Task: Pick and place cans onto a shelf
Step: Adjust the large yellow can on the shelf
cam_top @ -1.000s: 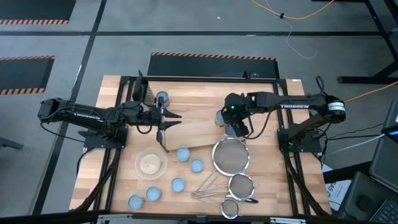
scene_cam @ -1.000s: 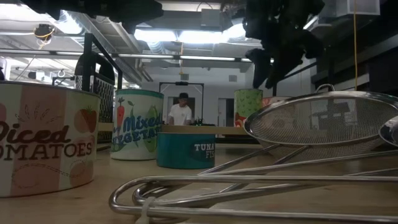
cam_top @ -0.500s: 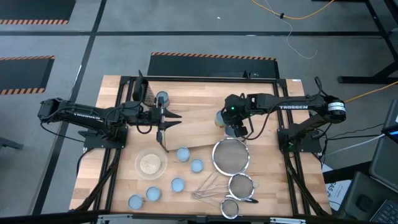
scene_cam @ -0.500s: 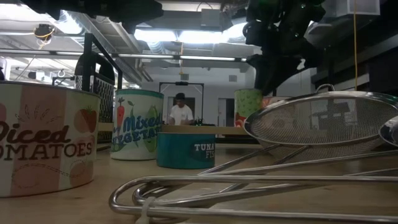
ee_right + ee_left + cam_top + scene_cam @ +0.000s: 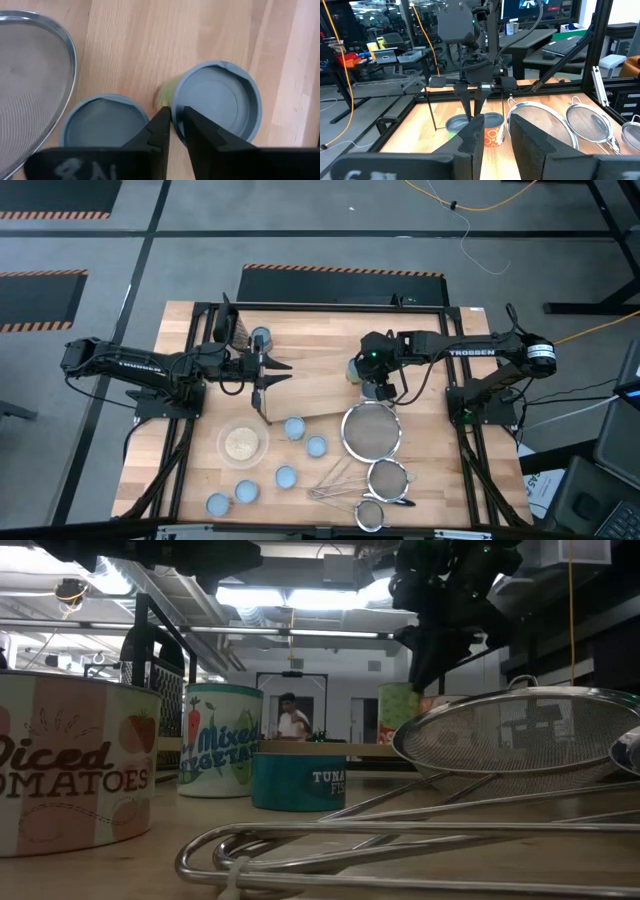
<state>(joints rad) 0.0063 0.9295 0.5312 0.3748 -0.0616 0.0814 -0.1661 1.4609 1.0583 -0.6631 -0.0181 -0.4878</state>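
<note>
On the table (image 5: pixel 200 330) the shelf (image 5: pixel 310 385) lies flat near the middle, the biggest thing and the mark for all else. At its left end waits the left arm, its hand (image 5: pixel 272 372) over the shelf's edge with fingers (image 5: pixel 470 140) a little apart and holding nothing. At the shelf's right end the right hand (image 5: pixel 378 385) points straight down over two cans (image 5: pixel 217 105) standing side by side, its fingers (image 5: pixel 159 131) closed on the rim of one of them, gripping it. Just off the shelf's near right corner lies the large strainer (image 5: pixel 372 430), with two smaller strainers (image 5: pixel 388 477) beyond it. Near the shelf's near left corner sits the bowl (image 5: pixel 242 444), with five loose cans (image 5: pixel 294 427) scattered beside it. One more can (image 5: pixel 261 338) stands by the shelf's far left corner.
</note>
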